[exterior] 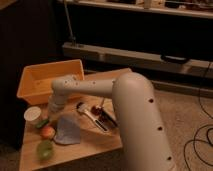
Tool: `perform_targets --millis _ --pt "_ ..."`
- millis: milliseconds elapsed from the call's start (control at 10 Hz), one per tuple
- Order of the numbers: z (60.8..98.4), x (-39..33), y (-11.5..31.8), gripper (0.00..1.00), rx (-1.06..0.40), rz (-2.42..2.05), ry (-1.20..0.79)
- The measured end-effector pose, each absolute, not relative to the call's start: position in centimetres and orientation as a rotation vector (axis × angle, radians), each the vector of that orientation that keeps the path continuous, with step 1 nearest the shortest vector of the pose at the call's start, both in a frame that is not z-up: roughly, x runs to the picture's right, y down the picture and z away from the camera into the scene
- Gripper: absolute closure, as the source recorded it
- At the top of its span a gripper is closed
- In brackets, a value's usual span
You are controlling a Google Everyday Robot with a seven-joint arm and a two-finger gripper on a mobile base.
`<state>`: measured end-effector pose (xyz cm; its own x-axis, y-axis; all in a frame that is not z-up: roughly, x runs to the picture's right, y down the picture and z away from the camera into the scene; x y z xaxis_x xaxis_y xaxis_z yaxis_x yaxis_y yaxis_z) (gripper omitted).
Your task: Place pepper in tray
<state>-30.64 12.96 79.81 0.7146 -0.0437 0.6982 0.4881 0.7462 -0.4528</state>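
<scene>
The pepper (pixel 42 123) is a small dark green sliver held in my gripper above the wooden table, between the white bowl and the red-orange fruit. The tray (pixel 36 94) is a large orange-yellow bin at the table's back left, and nothing shows inside it. My white arm reaches across the table from the right and bends down at the tray's front right corner. My gripper (pixel 50 113) hangs at the arm's end, holding the pepper, beside the bowl. The arm's end partly hides the pepper.
A white bowl (pixel 32 115) stands at the table's left edge. A red-orange fruit (pixel 48 131) and a round light green thing (pixel 45 149) lie toward the front left. A blue-grey cloth (pixel 66 131) and some utensils (pixel 93 118) lie mid-table.
</scene>
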Motion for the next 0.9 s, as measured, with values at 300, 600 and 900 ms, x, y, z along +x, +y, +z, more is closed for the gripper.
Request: perform_targets --millis 300,600,900 --pt "74.2 -28.0 7.0 1.00 -0.603 -0.280 -0.709" --pt "72.7 -25.9 1.7 1.00 -0.562 -0.223 -0.696" --pt "75.1 -25.2 -4.8 1.00 -0.522 -0.176 -0.685"
